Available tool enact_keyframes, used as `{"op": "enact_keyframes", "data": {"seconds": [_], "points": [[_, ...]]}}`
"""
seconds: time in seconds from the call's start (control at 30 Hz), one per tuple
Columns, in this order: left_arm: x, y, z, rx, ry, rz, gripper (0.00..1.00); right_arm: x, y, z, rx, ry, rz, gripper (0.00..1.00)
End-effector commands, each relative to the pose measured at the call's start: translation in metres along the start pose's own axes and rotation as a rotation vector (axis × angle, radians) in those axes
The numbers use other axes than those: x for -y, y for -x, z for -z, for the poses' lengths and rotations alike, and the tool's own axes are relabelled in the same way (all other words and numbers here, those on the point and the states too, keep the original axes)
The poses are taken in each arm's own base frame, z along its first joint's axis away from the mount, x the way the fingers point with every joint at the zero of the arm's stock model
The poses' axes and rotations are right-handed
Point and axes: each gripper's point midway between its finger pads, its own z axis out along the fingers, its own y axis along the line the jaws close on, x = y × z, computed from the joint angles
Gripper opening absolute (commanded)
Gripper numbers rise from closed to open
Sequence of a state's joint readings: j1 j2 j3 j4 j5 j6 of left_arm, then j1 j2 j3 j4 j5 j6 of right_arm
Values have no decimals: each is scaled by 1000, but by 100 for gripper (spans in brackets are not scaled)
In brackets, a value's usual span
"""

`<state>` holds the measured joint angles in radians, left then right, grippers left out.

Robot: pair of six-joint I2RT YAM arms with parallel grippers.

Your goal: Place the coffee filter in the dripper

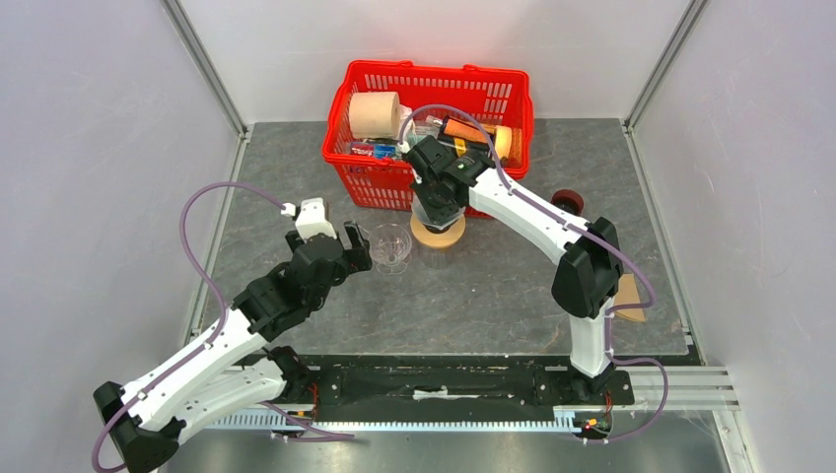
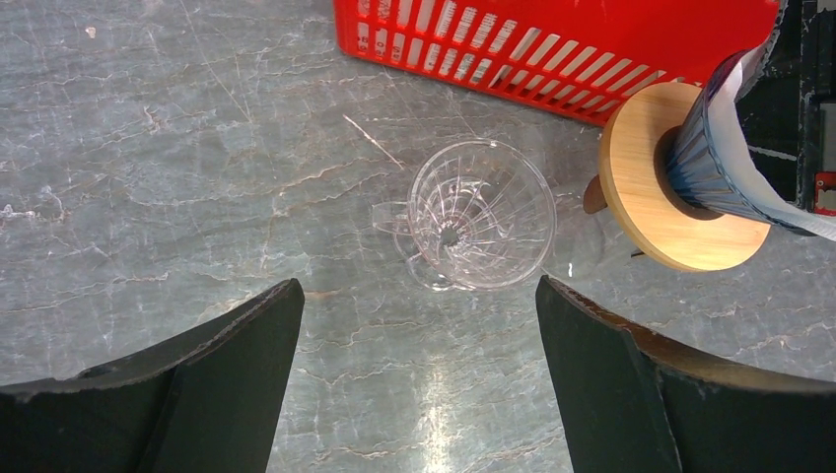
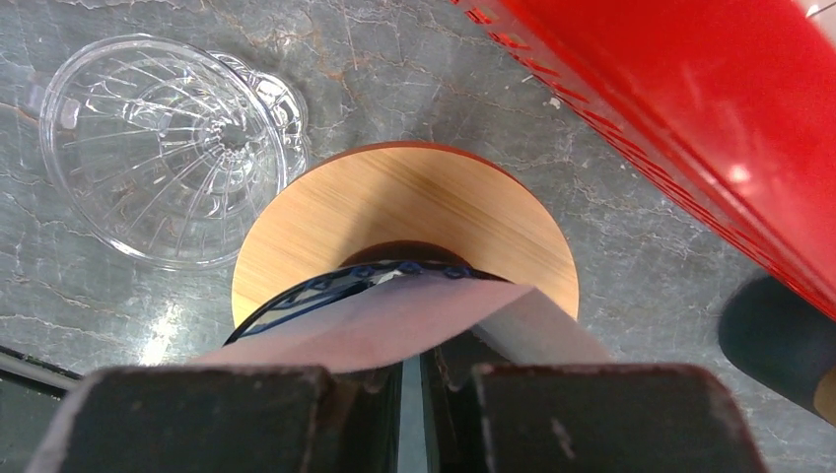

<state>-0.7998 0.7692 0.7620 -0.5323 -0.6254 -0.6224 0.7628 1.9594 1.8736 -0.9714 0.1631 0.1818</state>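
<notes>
1. Two claws listed. right gripper (image 3: pixel 409 379): pressed together on the top edge of the coffee filter (image 3: pixel 414 315), over mid-table toward the far edge. left gripper (image 2: pixel 419 291): spread wide, empty, aimed at the glass dripper (image 2: pixel 481 215).
2. coffee filter: pale paper, upper edge clamped, lower part sunk into a dark blue fluted cone (image 2: pixel 695 158) seated in a wooden ring (image 3: pixel 394 217). Depth of seating hidden.
3. glass dripper: clear, ribbed, upright, no paper inside. Just beside the wooden ring on its left-edge side, not touching.
4. red basket (image 1: pixel 434 79): at the far edge, close behind the ring.
5. Hazards, as judgement only:
   - Paper creased or torn by a downward push while pinched.
   - Lopsided seating on release, one side of the filter riding high.
   - Cone tipped off its ring by a sideways drag of the fingers.
   - Glass dripper knocked over by a careless advance of the spread claw.
   - Wrong vessel, should the glass one be the intended target.
</notes>
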Motion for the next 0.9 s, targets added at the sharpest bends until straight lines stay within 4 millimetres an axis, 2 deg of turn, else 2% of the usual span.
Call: {"op": "enact_keyframes", "data": {"seconds": [0.0, 0.87], "points": [[-4, 7, 1, 35, 22, 49, 95, -6, 3, -9, 14, 41, 4, 15], [-8, 11, 5, 51, 27, 58, 95, -4, -23, -37, -82, 46, 27, 17]]}}
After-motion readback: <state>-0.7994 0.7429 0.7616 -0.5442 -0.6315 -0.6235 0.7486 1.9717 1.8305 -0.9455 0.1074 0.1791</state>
